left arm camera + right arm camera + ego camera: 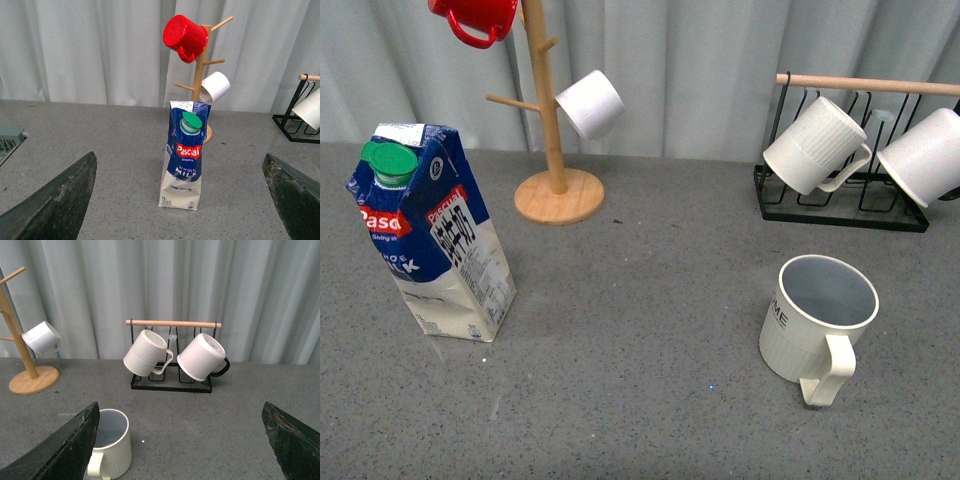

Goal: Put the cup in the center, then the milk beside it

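Milk [181,175] upright beyond left gripper [179,156], in line with the gap between wide-parted jaws; cup [112,440] close by one jaw of right gripper [180,405], equally parted, empty.

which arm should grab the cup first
Right. The cup sits on the robot's right, and the right wrist view shows it close by the open right gripper. The left wrist view faces the milk instead.

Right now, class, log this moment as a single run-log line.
cup: upright, right side | milk: upright, left side | center: bare | left tool: open, empty | right tool: open, empty
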